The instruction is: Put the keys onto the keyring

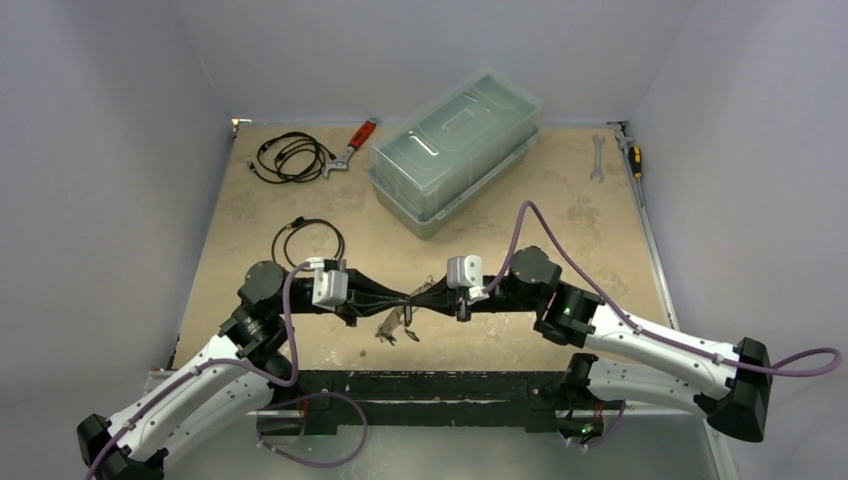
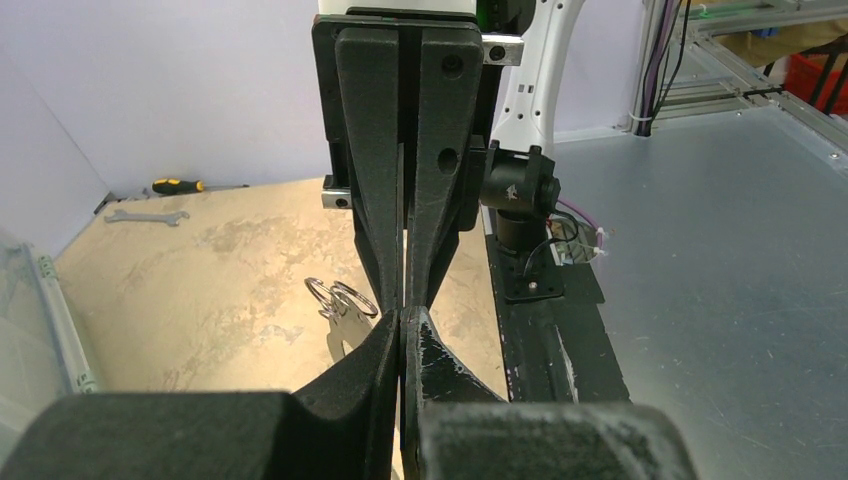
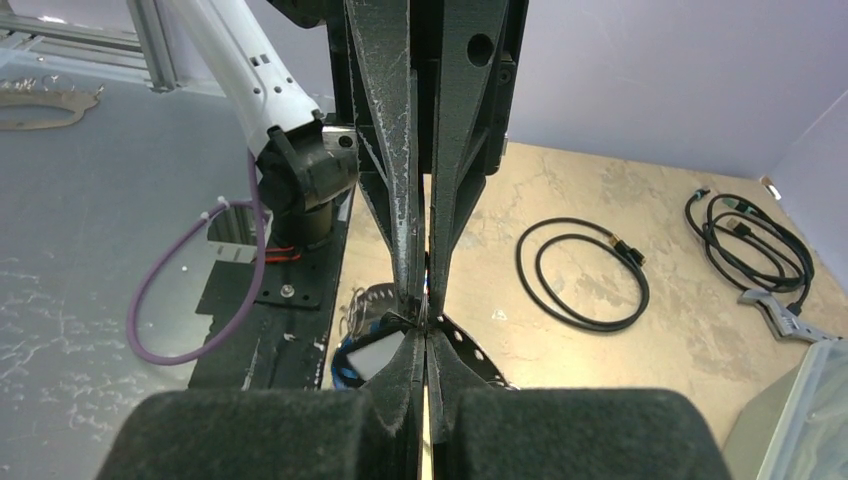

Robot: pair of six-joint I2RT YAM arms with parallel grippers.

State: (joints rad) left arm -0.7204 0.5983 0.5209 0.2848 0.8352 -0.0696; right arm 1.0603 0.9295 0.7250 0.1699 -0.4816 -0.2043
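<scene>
From above, your left gripper (image 1: 405, 301) and right gripper (image 1: 427, 296) meet tip to tip over the near middle of the tabletop (image 1: 600, 250), each with its jaws pressed together. I judge you have them facing like this so each can steady one side of the threading. The keys (image 1: 393, 326) dangle in a small clump just under that meeting point, clear of the surface. Something thin must carry them, though the keyring is too fine to pick out here. Set at the far side, out of your working space, are one clear box (image 1: 455, 140), two cable coils (a far coil (image 1: 290, 158) and a near coil (image 1: 296, 224)), two wrenches (a red-handled wrench (image 1: 352, 148) and a plain wrench (image 1: 597, 158)) and one screwdriver (image 1: 636, 162). In the left wrist view your fingers lie flat against each other and butt the other gripper's tips. Two silver rings (image 2: 340, 297) hang just left of that contact, with a flat metal piece hanging from them. In the right wrist view the jaws are likewise together, and one blue-edged tag (image 3: 350, 368) sits right under the tips. You cannot count the keys in any view, nor tell whether either gripper pinches the loop.
</scene>
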